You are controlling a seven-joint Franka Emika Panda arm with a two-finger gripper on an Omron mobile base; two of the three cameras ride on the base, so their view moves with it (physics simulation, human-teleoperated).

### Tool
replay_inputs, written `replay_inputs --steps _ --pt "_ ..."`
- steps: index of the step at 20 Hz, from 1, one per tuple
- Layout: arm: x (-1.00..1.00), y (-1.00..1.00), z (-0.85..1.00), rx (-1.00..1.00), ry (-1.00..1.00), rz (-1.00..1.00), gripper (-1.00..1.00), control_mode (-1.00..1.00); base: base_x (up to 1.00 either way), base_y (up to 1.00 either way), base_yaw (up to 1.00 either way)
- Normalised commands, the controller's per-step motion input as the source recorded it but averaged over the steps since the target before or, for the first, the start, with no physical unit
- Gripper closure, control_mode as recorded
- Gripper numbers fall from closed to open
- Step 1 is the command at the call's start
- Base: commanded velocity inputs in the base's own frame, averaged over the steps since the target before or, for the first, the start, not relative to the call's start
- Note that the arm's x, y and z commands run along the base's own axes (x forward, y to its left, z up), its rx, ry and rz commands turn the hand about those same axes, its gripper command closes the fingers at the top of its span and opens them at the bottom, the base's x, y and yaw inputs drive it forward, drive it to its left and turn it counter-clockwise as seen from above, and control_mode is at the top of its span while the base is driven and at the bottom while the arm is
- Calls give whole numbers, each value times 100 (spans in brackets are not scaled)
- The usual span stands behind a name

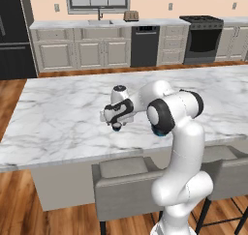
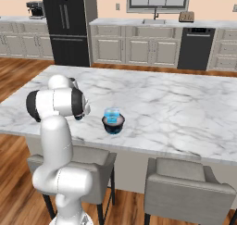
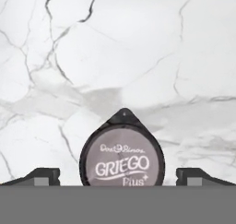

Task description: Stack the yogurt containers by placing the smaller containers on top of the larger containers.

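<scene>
Nearest the base, two grey stools (image 2: 190, 178) stand at the front edge of the marble island counter (image 1: 68, 108). Just past that edge, the gripper (image 3: 118, 174) points down with its jaws spread wide apart and empty; the tiny dark cup (image 3: 121, 155), its pale lid printed "GRIEGO", sits on the marble between the two fingertips, untouched. Beside it, to the robot's right, the translucent blue cup (image 2: 112, 115) rests on the wide dark tub (image 2: 113, 125). Farther back stand cabinets and a black dishwasher (image 1: 145, 45).
</scene>
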Motion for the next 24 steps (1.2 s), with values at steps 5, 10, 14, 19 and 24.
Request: replay_inputs --steps 5,10,14,19,24 --pt "3 2 -6 0 0 -3 -100 -100 0 0 0" --pt "5 0 -10 0 0 -3 -100 -100 0 0 0" --pt "6 0 -17 0 0 -1 -100 -100 0 0 0" --pt "4 0 -13 0 0 -1 -100 -100 0 0 0" --pt "3 0 -11 0 0 -1 100 -100 0 0 0"
